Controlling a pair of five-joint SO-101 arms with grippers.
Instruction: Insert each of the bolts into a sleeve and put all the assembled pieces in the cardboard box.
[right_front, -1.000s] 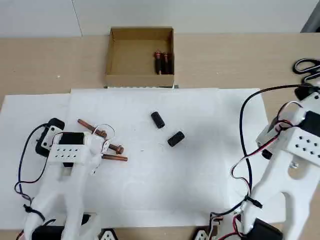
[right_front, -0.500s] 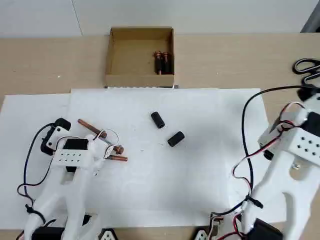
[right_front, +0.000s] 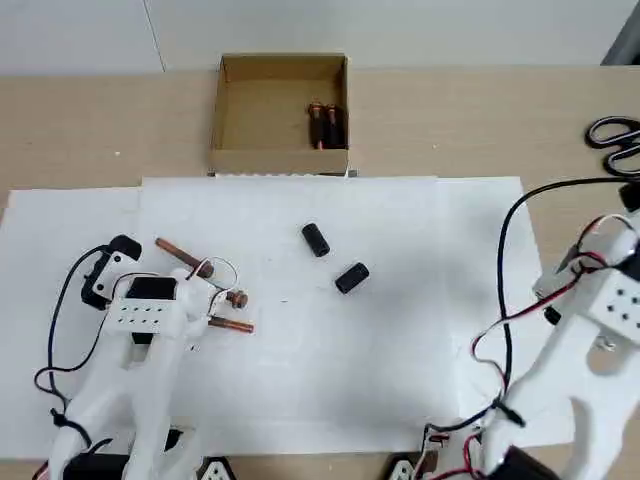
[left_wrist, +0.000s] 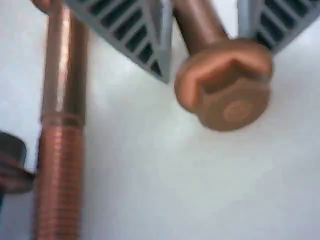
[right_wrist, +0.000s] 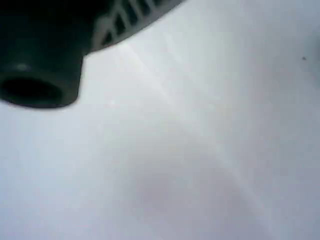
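Observation:
Three copper bolts lie on the white paper by my left arm (right_front: 150, 310): a long one (right_front: 185, 257), one with its hex head (right_front: 238, 298) showing, and one (right_front: 230, 324) nearest the front. In the left wrist view my left gripper (left_wrist: 200, 30) is open around the hex-headed bolt (left_wrist: 225, 85), and another bolt (left_wrist: 57, 125) lies alongside it. Two black sleeves (right_front: 316, 239) (right_front: 351, 277) rest mid-paper. The cardboard box (right_front: 230, 110) holds assembled pieces (right_front: 325, 122). My right gripper (right_wrist: 75, 35) is shut on a black sleeve (right_wrist: 35, 80) above the paper; its arm (right_front: 600, 320) stands at the right edge.
Scissors (right_front: 615, 135) lie on the wooden table at the far right. The white paper (right_front: 330, 370) covers the front half of the table. Cables (right_front: 500, 250) loop beside the right arm.
The right arm has drawn back toward the right and front. The left arm settled slightly lower over the bolts, and the front bolt shifted a little toward the front.

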